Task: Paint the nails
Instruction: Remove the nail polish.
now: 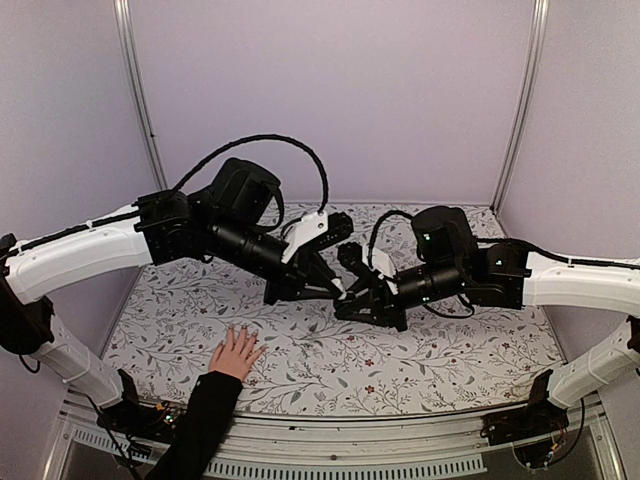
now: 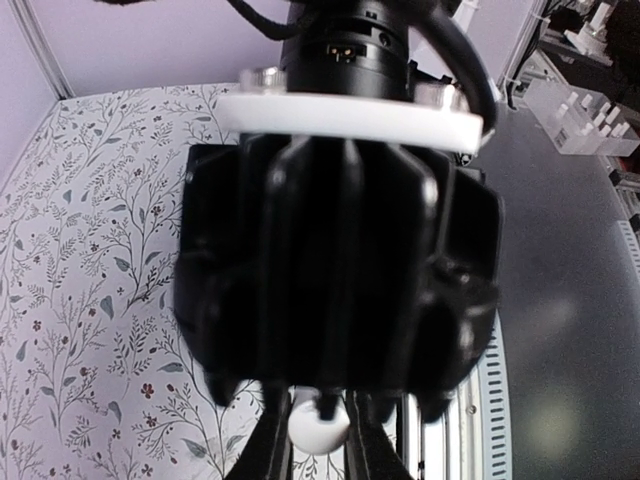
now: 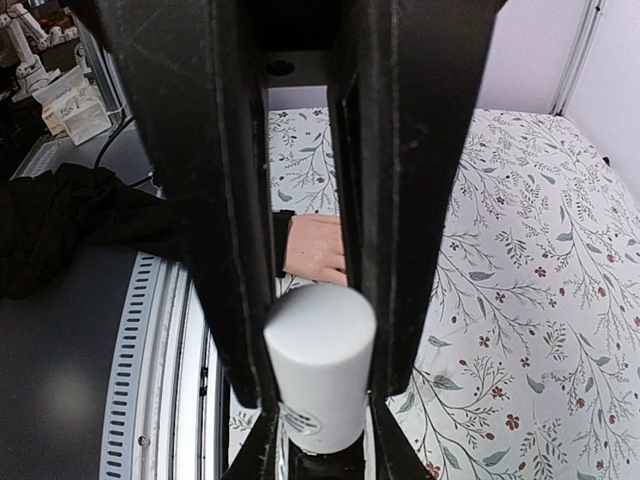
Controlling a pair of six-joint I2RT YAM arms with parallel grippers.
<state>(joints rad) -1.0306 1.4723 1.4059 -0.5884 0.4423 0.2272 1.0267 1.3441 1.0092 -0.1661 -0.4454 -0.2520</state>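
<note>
- Your left gripper (image 2: pixel 320 415) is clamped shut on the white cap (image 2: pixel 314 432), up off the table, beyond the hand (image 1: pixel 237 352) and to its right.
- Just right of that, your right gripper (image 3: pixel 320 455) grips the bottle (image 3: pixel 312 425) below the cap, so both arms hold one bottle above the hand's far side.
- Painting has not begun, as far as you can judge: the cap sits on the bottle.
- The nails (image 1: pixel 244 333) are at the tips of the hand's spread fingers, palm down on the flowered cloth (image 1: pixel 450 350). They are too small to tell whether any carries polish.
- Left for you: twist the cap off, bring it down to the hand, coat each nail.
</note>
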